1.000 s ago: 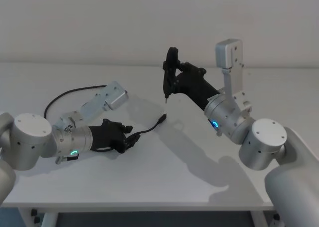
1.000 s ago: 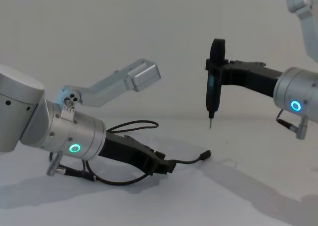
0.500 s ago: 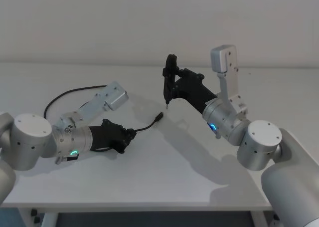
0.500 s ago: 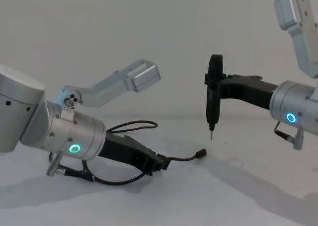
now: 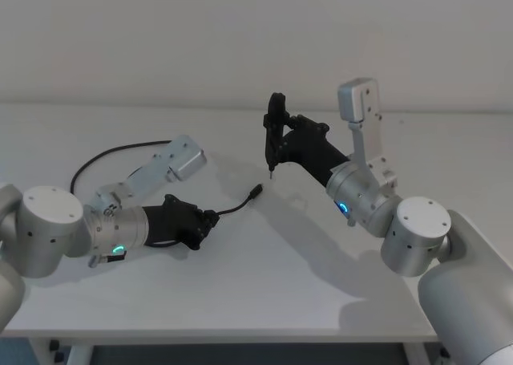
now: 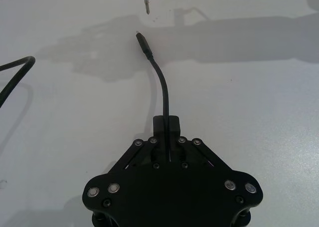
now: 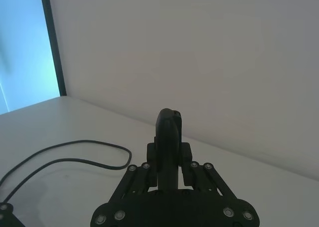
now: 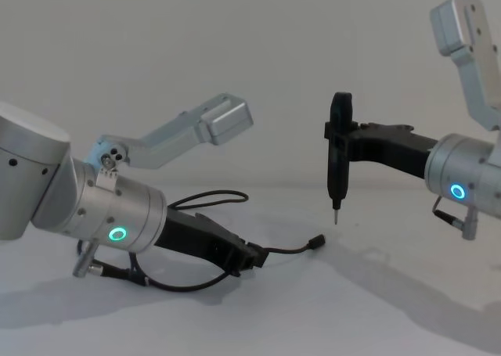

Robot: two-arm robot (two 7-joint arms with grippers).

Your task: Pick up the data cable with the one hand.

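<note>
**A:** Where is the cord?

**B:** The long thin black data cable (image 5: pixel 103 152) loops over the white table (image 5: pixel 280 285) at the left and passes under the left arm. It comes out through the left gripper (image 5: pixel 210 218), which lies low at the tabletop. That gripper is pinched narrow on the cord a little behind the small black plug (image 5: pixel 255 192).

**A:** So the grip is made. How should the lift go?

**B:** Straight up and slowly, I'd say. The pinch sits close to one end, so nearly all the cord will hang from one side and drag. A quick pull could slide it through the fingers (image 6: pixel 158 127). A steady rise should let the loops unwind rather than snag under the forearm.

**A:** And on the right?

**B:** The right gripper (image 5: pixel 276 136) hangs above the table, clamped on a rigid black screwdriver (image 8: pixel 337 176) with a silver metal tip. The screwdriver is upright, tip down, near the free plug but apart from it. The lift should pass well clear of that tip.
</note>
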